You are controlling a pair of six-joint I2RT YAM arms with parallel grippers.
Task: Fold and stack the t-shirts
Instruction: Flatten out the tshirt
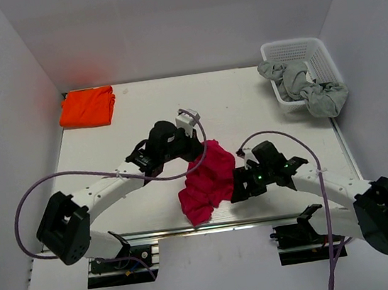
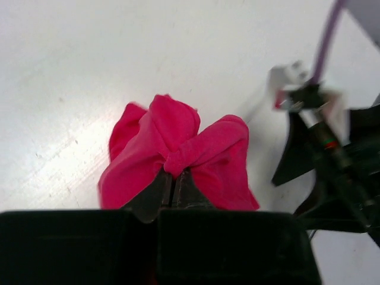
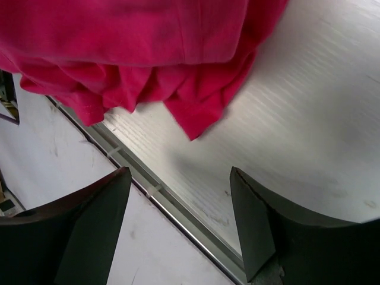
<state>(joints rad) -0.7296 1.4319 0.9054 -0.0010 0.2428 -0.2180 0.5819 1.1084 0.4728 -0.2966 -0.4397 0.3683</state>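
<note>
Magenta t-shirt (image 1: 208,181) is lying bunched near the front edge of the bench (image 1: 246,102), the left pincer (image 2: 174,181) clamping a fold of it and the right pincer (image 3: 179,175) gaping empty alongside, which should be seeking a separate hem before both spread it flat.

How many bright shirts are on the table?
2. The orange shirt lies folded at the far left corner; the magenta shirt is bunched near the front, pinched by the left gripper. Grey cloth in the basket may hide more.
</note>
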